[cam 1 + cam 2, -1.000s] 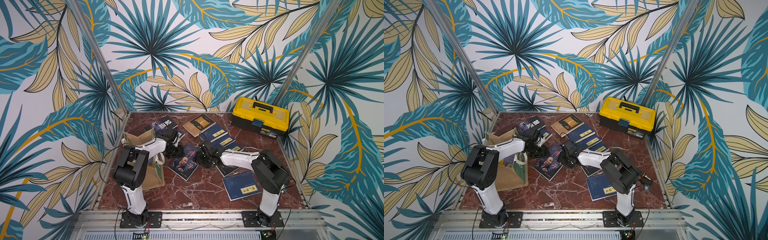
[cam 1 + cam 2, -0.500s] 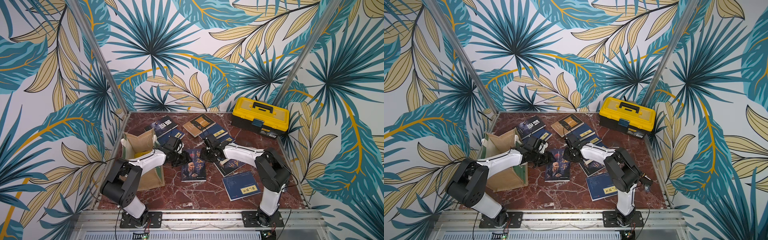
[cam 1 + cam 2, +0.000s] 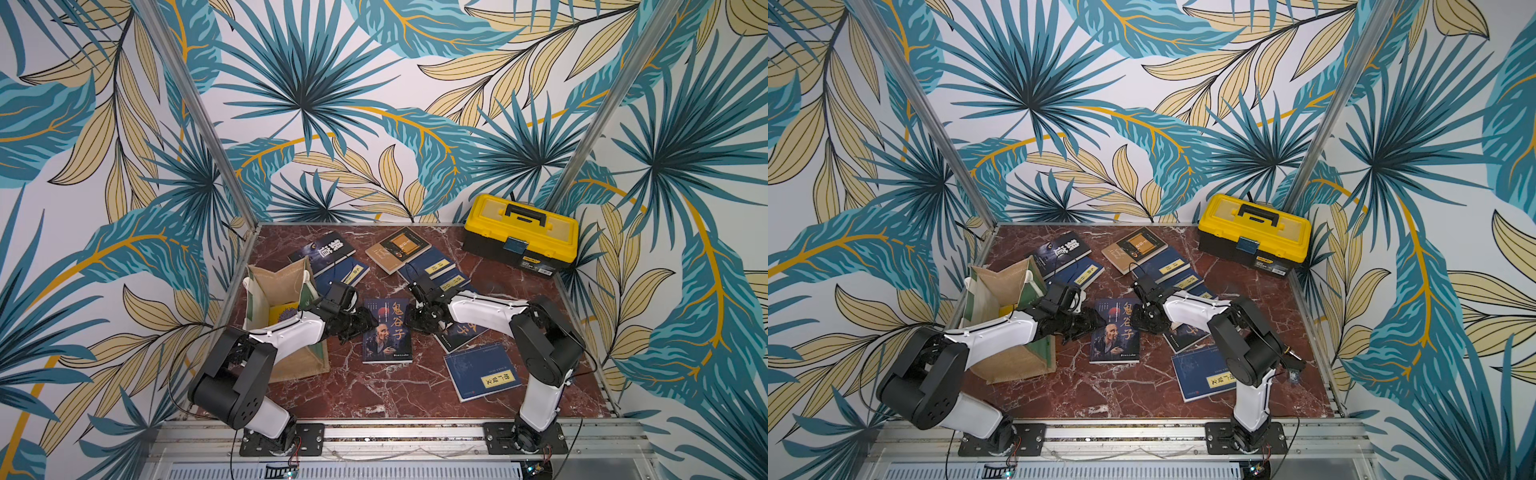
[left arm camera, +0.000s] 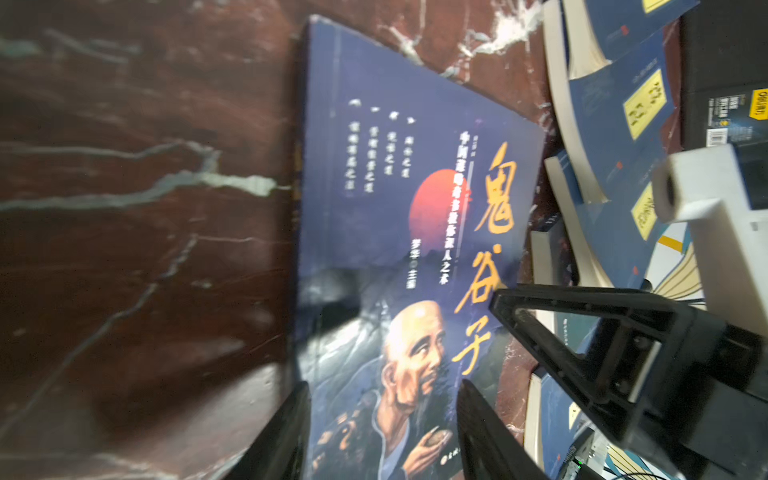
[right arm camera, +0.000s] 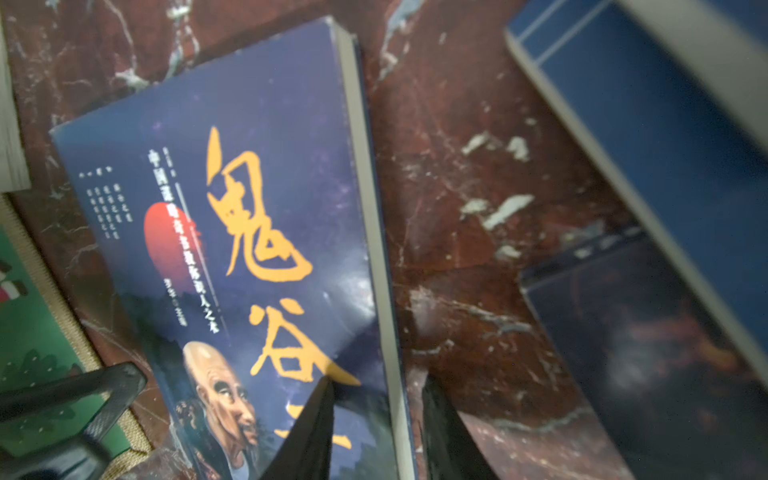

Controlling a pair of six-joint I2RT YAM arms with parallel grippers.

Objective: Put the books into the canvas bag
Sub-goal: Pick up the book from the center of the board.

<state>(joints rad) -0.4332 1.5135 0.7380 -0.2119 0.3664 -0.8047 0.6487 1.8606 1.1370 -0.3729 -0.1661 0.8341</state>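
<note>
The blue book with a bald man's portrait [image 3: 387, 328] lies flat on the marble desk [image 3: 374, 399], face up, between the two arms and just right of the canvas bag [image 3: 266, 286]. The left fingers [image 4: 286, 436] stand apart and released at its spine side: one by the spine edge, the other over the cover near the portrait. The right fingers [image 5: 311, 432] are also parted, straddling the opposite page edge, one over the cover's title, one over bare desk. Neither pair is clamping the book.
</note>
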